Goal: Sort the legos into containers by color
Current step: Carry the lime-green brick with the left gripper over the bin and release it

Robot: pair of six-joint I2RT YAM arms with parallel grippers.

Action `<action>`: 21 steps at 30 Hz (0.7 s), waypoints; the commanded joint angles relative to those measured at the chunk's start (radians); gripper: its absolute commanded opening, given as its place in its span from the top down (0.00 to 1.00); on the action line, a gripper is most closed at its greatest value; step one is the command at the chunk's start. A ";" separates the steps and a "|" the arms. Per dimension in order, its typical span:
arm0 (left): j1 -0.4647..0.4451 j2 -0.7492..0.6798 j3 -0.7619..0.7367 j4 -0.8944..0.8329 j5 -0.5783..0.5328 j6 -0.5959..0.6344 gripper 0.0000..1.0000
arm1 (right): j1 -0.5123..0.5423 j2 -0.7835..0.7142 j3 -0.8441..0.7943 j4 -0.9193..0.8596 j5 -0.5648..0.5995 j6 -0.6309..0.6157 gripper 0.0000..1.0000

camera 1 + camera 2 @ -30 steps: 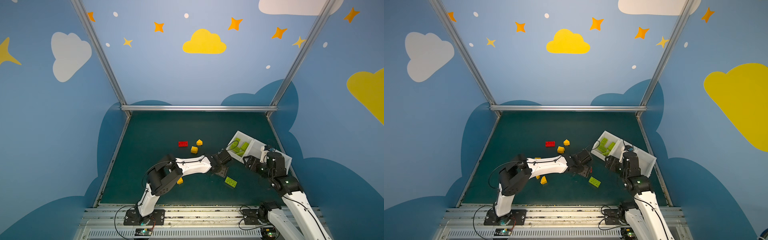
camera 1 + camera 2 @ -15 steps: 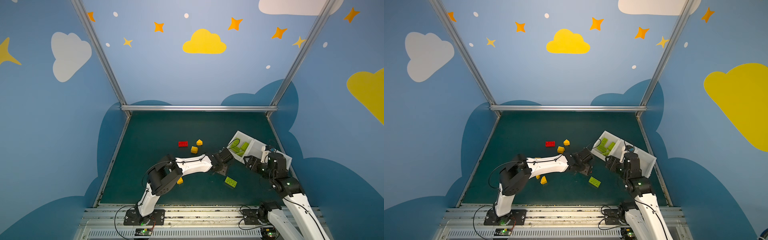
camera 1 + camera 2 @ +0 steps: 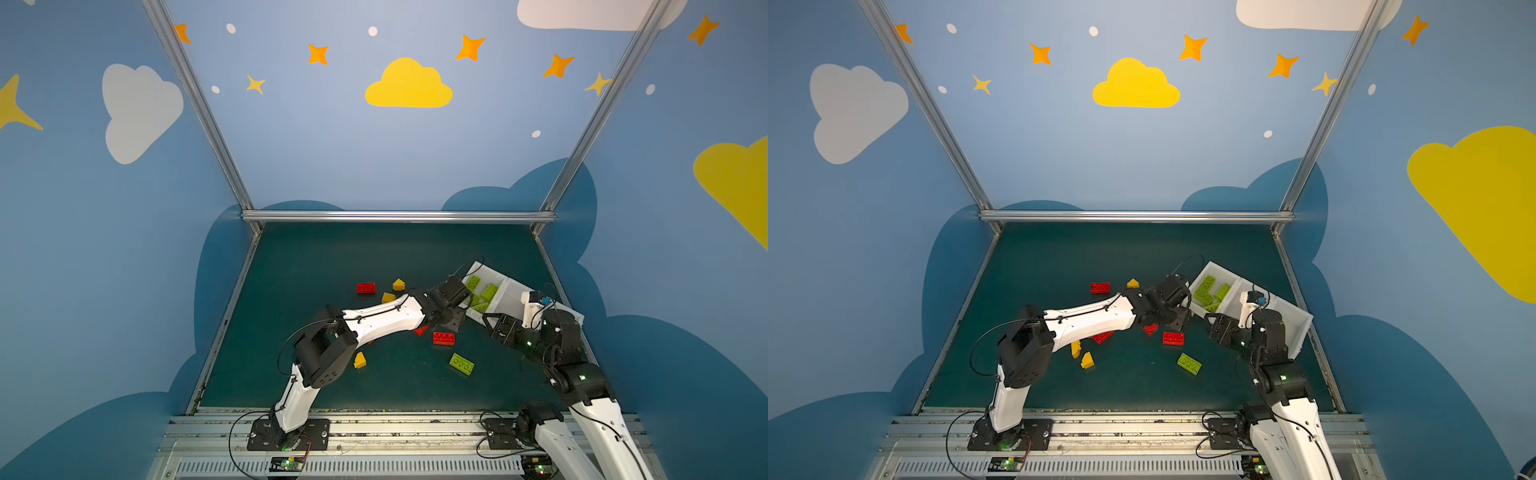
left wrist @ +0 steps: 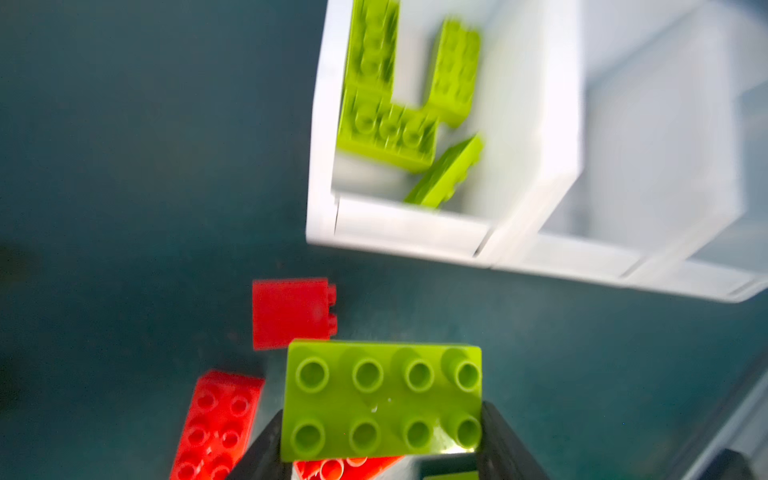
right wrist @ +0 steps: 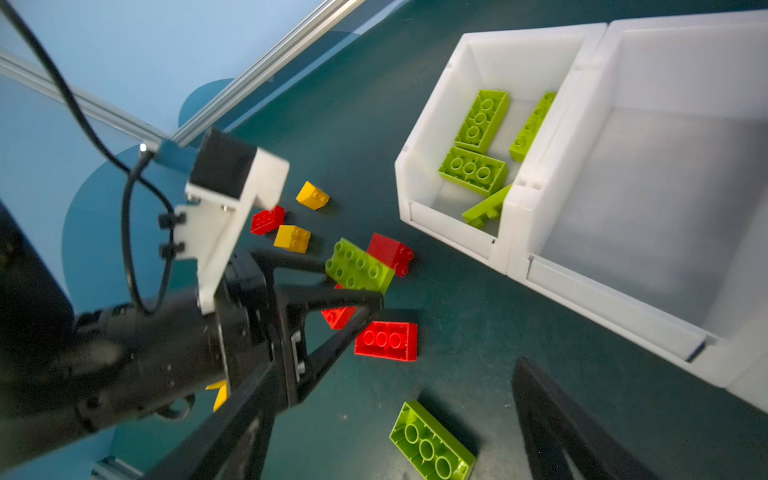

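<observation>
**While left carries a green brick, right waits open**

Since the left gripper [image 5: 357,284] is clamped on the held green brick [image 4: 382,399] across its short ends, the studs face up and the long sides are free. We read that as a grip picked for a flat drop. The brick looks clear of the table [image 5: 478,311], with red bricks [image 5: 386,340] directly below the gripper.

The containers [image 3: 513,297] sit just ahead of the left gripper, off to one side. The end bin [image 5: 419,174] nearest it already holds several green bricks, so we take it as the target. The middle bin [image 5: 582,137] beside it shows nothing inside. The third bin is mostly hidden behind the right arm in both top views.

Right gripper [image 3: 500,328]: jaws wide apart with nothing between them. It's parked near the containers' front wall and out of left's line to the end bin, probably to avoid a clash. A loose green brick [image 5: 432,442] lies on the table just in front of it, the obvious next pick for that side.

Yellow bricks [image 5: 292,238] lie beyond the left gripper, unsorted.

Risks as we see them:
- The carry has to clear the bin's front wall.
- The end grip on smooth faces could slip.
</observation>
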 commanded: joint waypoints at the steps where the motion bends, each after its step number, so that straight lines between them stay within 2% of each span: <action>1: 0.021 0.025 0.092 -0.013 0.069 0.034 0.41 | -0.003 -0.027 -0.012 0.012 -0.063 -0.003 0.15; 12: 0.053 0.289 0.470 -0.045 0.249 0.042 0.41 | 0.002 -0.073 -0.004 0.002 -0.116 -0.011 0.15; 18: 0.060 0.454 0.700 -0.122 0.290 0.036 0.41 | 0.009 -0.076 -0.010 0.004 -0.129 -0.012 0.15; 21: 0.065 0.508 0.769 -0.149 0.289 0.028 0.41 | 0.011 -0.077 -0.013 -0.004 -0.131 -0.015 0.15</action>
